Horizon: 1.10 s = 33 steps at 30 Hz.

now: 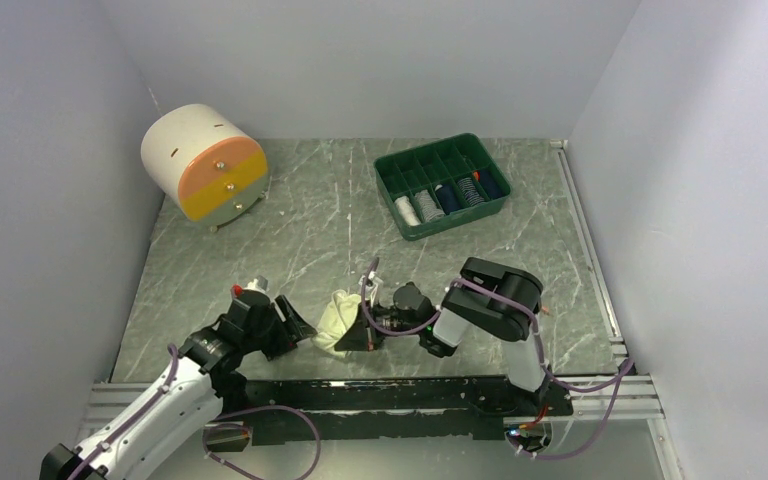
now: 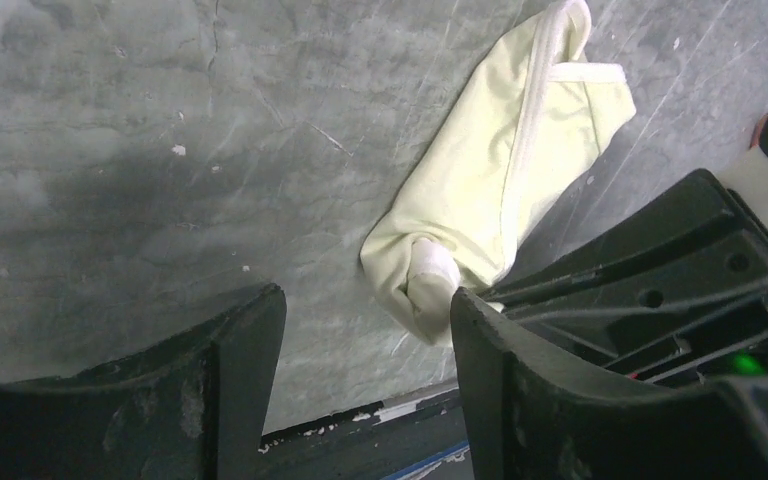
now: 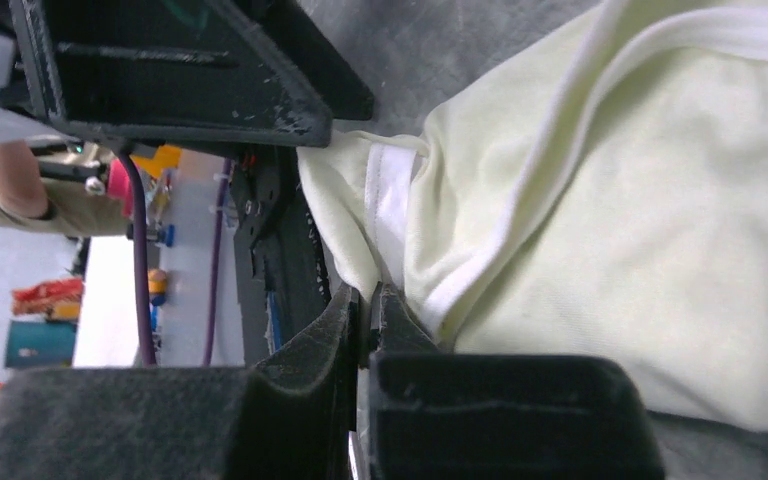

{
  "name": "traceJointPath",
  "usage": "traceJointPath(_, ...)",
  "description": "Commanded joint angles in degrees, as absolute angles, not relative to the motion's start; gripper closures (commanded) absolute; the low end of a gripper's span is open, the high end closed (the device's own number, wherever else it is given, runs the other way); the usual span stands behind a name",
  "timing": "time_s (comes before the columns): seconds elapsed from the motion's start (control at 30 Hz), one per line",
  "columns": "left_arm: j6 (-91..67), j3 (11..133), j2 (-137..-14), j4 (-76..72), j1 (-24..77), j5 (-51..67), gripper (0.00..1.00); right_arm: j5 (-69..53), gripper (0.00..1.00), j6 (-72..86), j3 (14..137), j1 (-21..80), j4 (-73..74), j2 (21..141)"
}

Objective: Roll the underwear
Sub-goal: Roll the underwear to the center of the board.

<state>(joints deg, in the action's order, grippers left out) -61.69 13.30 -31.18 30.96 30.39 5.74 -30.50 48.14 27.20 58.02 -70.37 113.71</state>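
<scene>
A grey marbled surface (image 1: 360, 215) fills the view from above, boxed in by pale walls. Two black and white robot arms reach in from the bottom edge, the left arm (image 1: 160, 410) at lower left and the right arm (image 1: 490, 300) at lower right, and both bend toward the lower centre. A white drum-shaped box (image 1: 205, 165) with an orange and yellow front stands at upper left. A green tray (image 1: 390, 198) of rolled-up cloth items sits at upper centre, well apart from the arms.

The underwear (image 1: 338, 322), a cream garment with white trim, lies on the surface at lower centre, between the two grippers. In the left wrist view it is a loose tube running from upper right toward the middle, with one end bunched into a knob.

The left gripper (image 2: 365, 330) stands wide with nothing between its fingers, and one finger sits just beside the bunched end. The right gripper (image 3: 368, 305) is closed tight. The white hem runs into its tips, so it appears to pinch the cloth edge.

The cloth looks light, thin and limp. It will probably stay where it lies and go slack once released. The firmer trimmed hem or the bunched end seems the best place to take hold, with the other end pinned.
</scene>
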Motion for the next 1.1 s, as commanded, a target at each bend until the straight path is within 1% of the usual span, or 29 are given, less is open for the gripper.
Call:
traceJointPath(0.0,-60.9,12.8,-29.7,31.5,30.1,5.6,0.34,-29.1,0.99,54.2,26.8,55.6,-67.3,115.9)
traceJointPath(0.07,-60.6,12.9,-29.1,31.2,30.1,5.5,0.37,-29.7,0.98,55.2,27.9,55.2,-65.2,116.4)
traceJointPath(0.23,-60.1,12.4,-26.6,30.2,30.2,6.6,0.49,-28.6,0.98,56.2,29.1,54.3,-60.6,117.0)
traceJointPath(0.37,-59.9,11.1,-24.1,29.7,30.2,7.9,0.56,-28.3,0.99,57.4,28.9,53.5,-60.0,117.5)
traceJointPath(0.5,-59.6,10.1,-20.6,28.3,30.1,9.6,0.55,-27.9,0.99,58.0,28.4,53.2,-59.7,117.2)
traceJointPath(0.63,-59.7,6.7,-19.6,20.4,30.2,14.6,0.51,-27.7,0.99,57.9,28.9,53.2,-58.6,117.2)
traceJointPath(0.7,-59.9,5.7,-21.5,17.5,30.2,15.9,0.53,-27.5,0.99,58.1,28.8,53.0,-58.6,117.1)
traceJointPath(0.77,-58.8,6.9,-23.2,19.8,30.2,14.5,0.56,-27.2,0.99,58.2,28.7,53.0,-58.5,117.0)
traceJointPath(0.9,-56.5,8.4,-24.7,20.4,30.2,13.8,0.57,-27.0,0.98,58.5,28.4,52.8,-58.8,117.1)
traceJointPath(0.97,-56.2,8.1,-25.3,20.6,30.2,14.0,0.59,-27.2,0.98,58.7,28.3,52.8,-59.1,117.3)
traceJointPath(1.07,-55.7,7.5,-25.5,20.1,30.2,14.3,0.58,-26.7,0.96,58.5,27.7,52.7,-59.9,117.1)
